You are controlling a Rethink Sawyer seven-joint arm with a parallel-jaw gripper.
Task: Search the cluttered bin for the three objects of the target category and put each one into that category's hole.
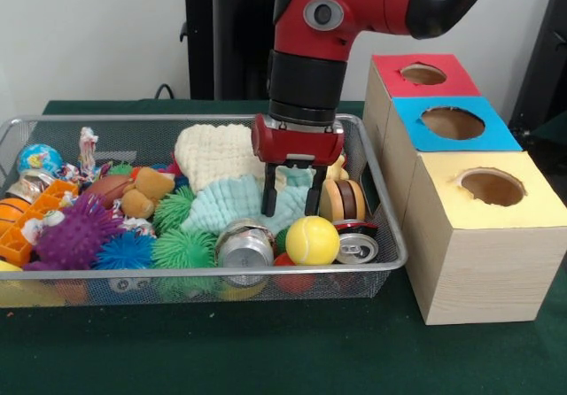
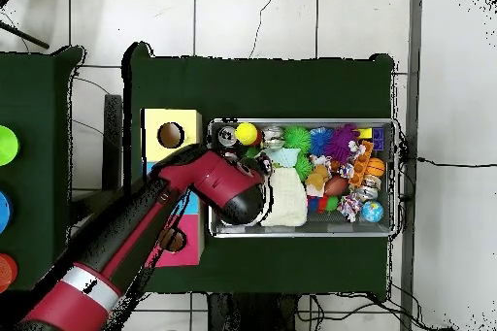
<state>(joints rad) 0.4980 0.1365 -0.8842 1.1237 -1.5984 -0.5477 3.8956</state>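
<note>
My gripper (image 1: pixel 291 202) hangs open inside the wire bin (image 1: pixel 177 273), its fingers straddling nothing, just above a mint cloth (image 1: pixel 226 202). A crushed silver can (image 1: pixel 244 244) lies at the bin's front, below and left of the fingers. A second can (image 1: pixel 357 247) with a red rim lies at the front right corner. Between the cans sits a yellow tennis ball (image 1: pixel 312 240). A toy burger (image 1: pixel 343 200) stands right of the gripper. In the overhead view the arm (image 2: pixel 209 183) covers the gripper, while the ball (image 2: pixel 248 133) and a can (image 2: pixel 227 135) show.
Right of the bin stand three boxes with round holes: red (image 1: pixel 390 67), blue (image 1: pixel 496 134), yellow (image 1: pixel 523 209). A cream cloth (image 1: pixel 213 151) lies behind the gripper. Green (image 1: pixel 182 247), blue (image 1: pixel 124 251) and purple (image 1: pixel 75 234) spiky balls, a plush (image 1: pixel 142 191) and a globe ball (image 1: pixel 39 158) fill the left.
</note>
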